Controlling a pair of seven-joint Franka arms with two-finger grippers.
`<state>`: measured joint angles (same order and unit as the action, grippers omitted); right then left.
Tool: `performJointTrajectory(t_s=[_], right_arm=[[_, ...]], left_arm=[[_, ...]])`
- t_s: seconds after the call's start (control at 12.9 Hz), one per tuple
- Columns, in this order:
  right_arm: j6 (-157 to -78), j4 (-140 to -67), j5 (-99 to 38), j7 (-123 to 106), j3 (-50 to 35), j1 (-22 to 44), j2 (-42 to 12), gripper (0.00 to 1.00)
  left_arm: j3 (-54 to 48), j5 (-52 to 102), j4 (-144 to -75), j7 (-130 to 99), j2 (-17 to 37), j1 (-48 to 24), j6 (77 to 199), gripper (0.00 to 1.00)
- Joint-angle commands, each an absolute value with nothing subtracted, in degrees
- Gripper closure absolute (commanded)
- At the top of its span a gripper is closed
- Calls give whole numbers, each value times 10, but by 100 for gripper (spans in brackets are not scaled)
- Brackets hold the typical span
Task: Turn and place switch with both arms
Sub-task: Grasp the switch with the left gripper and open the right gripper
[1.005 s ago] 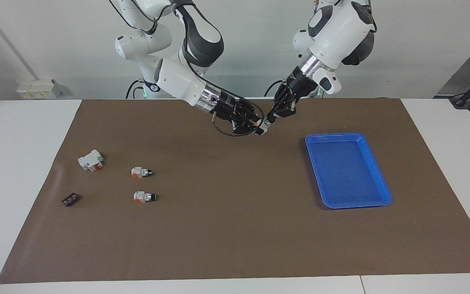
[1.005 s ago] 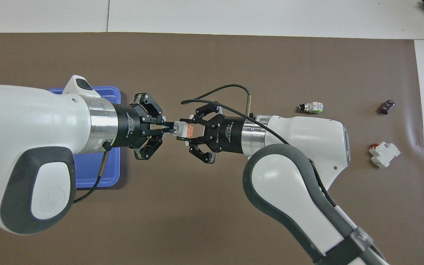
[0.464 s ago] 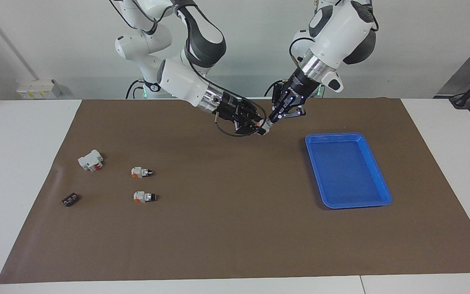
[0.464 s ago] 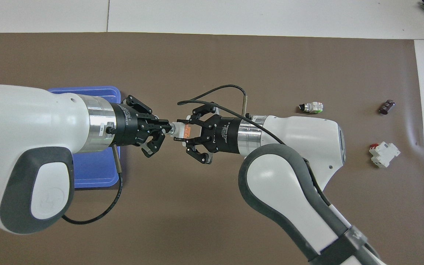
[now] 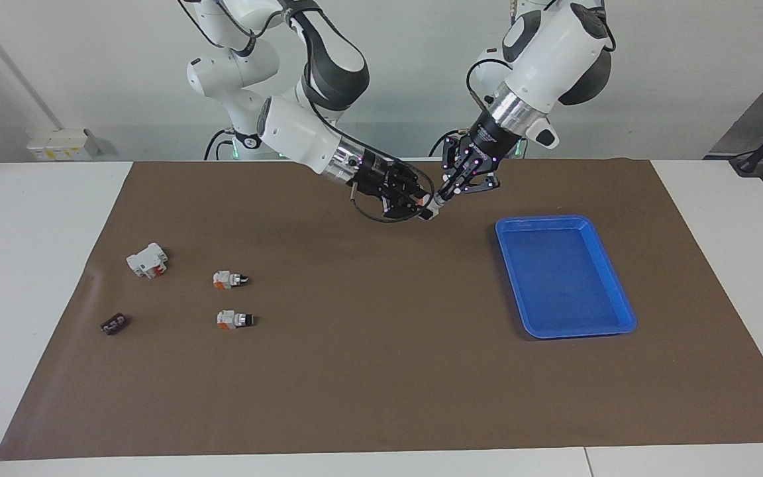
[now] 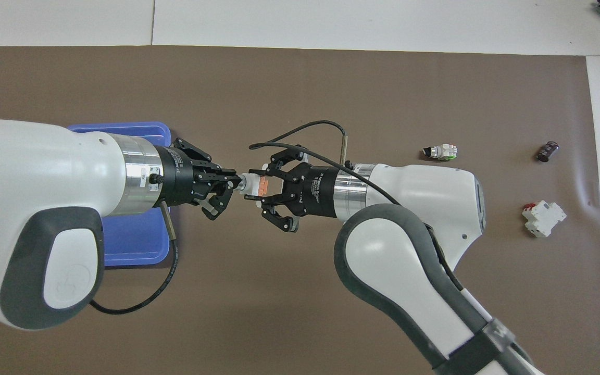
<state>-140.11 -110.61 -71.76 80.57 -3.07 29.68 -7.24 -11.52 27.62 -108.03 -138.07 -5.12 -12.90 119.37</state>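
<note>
One switch is held in the air between my two grippers, over the brown mat beside the blue tray. In the overhead view the switch shows its orange block and white body. My right gripper is shut on the body at the orange end. My left gripper is shut on the knob end. Two more switches lie toward the right arm's end. Only one of them shows from overhead.
The blue tray lies empty toward the left arm's end, partly under my left arm in the overhead view. A white block with a red part and a small black piece lie toward the right arm's end.
My left gripper has rolled about its own axis while shut on the knob end. The switch body has kept its pose. Both grippers have shifted slightly toward the tray.
</note>
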Motion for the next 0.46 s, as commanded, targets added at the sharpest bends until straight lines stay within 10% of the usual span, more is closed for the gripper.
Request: performJointTrajectory(t_s=[0.0,0.08,0.23,0.39], right_arm=[[-1397,-1118,-729,813,-25,287,-50,100],[-1397,-1118,-729,816,-25,287,-49,95],[-1399,-1119,-721,823,-25,288,-43,1],[-1396,-1128,-708,820,-24,280,-28,0]], left_arm=[[-108,232,-1100,-1387,-57,-101,1204,100],[-108,232,-1100,-1387,-57,-101,1204,100],[-109,229,-1100,-1386,-57,-101,1204,100],[-109,210,-1100,-1383,-57,-102,1204,100]])
